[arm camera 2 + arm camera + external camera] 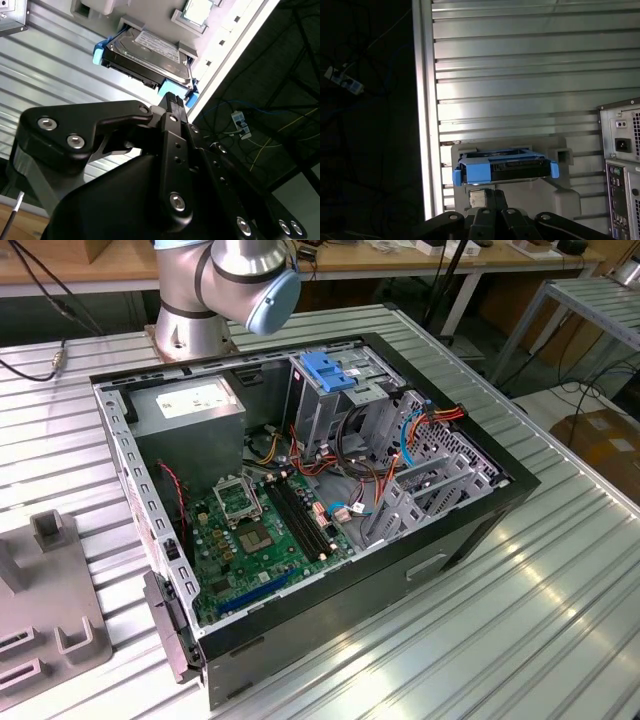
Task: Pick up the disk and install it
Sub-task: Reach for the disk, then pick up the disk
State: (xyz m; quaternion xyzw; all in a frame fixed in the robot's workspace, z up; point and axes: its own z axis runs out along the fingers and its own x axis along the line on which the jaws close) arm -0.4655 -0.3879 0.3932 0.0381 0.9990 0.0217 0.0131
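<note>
The disk (505,167) is a grey metal drive clipped in a bright blue carrier. It stands on edge in a light grey holder block (565,192) near the edge of the ribbed metal table. Its labelled face (150,45) shows in the second wrist view. My gripper (492,194) hangs above and a short way from the disk, apart from it. Its black fingers (172,102) are shut together with nothing between them.
An open computer case (470,530) lies on its side on the table, motherboard up, with a blue bracket (325,370) atop its drive cage. Its rear panel (620,165) stands close beside the holder block. A grey fixture (50,590) stands at the exterior view's left. The table edge (422,125) drops to dark floor.
</note>
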